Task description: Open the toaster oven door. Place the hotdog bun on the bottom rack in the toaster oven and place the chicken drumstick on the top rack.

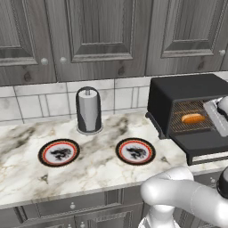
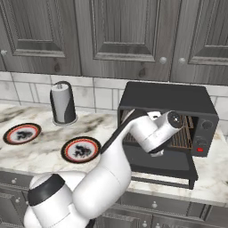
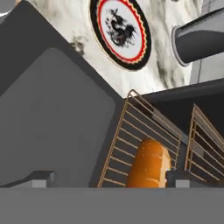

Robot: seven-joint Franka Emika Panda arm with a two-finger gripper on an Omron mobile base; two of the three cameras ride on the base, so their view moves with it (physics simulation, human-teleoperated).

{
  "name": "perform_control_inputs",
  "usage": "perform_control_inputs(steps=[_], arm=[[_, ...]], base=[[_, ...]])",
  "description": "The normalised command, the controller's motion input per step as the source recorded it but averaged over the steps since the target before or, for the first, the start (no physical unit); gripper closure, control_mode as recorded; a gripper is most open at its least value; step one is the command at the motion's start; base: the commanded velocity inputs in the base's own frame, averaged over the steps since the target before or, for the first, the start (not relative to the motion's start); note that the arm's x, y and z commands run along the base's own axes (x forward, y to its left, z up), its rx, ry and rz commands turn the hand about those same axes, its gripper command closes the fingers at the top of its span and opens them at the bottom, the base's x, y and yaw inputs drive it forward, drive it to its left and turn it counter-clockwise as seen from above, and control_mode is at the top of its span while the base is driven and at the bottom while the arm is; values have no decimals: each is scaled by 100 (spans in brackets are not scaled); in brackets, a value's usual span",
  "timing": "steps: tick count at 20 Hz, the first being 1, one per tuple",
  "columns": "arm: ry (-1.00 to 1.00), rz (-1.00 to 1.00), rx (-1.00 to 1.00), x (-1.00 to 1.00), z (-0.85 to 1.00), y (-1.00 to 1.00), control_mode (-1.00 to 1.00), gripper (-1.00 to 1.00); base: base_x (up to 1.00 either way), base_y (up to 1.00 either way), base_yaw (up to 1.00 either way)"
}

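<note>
The black toaster oven (image 1: 187,89) stands at the right of the counter with its door (image 1: 202,143) folded down flat. Inside, the orange-tan hotdog bun (image 1: 193,118) lies on the bottom rack (image 3: 120,144); the top rack (image 3: 205,140) beside it is bare. My gripper (image 3: 109,177) is at the oven mouth, open, its fingertips (image 3: 41,177) wide apart on either side of the bun (image 3: 148,164) and apart from it. In the right base view my wrist covers the oven (image 2: 169,95) opening above the door (image 2: 162,167). The chicken drumstick is out of view.
Two red-rimmed plates (image 1: 59,152) (image 1: 135,151) lie on the marble counter, nothing on them. A dark paper towel holder (image 1: 88,110) stands against the tiled wall. Grey cabinets hang above. The open door ends short of the counter's front edge.
</note>
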Motion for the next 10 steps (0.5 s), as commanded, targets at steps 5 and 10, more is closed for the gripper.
perform_control_inputs(steps=[5, 10], arm=[[12, 48, -36, -20, -11, 0, -100, -100], [10, 32, -32, 1, -37, 0, -100, -100]], base=[[0, 0, 0], [0, 0, 0]])
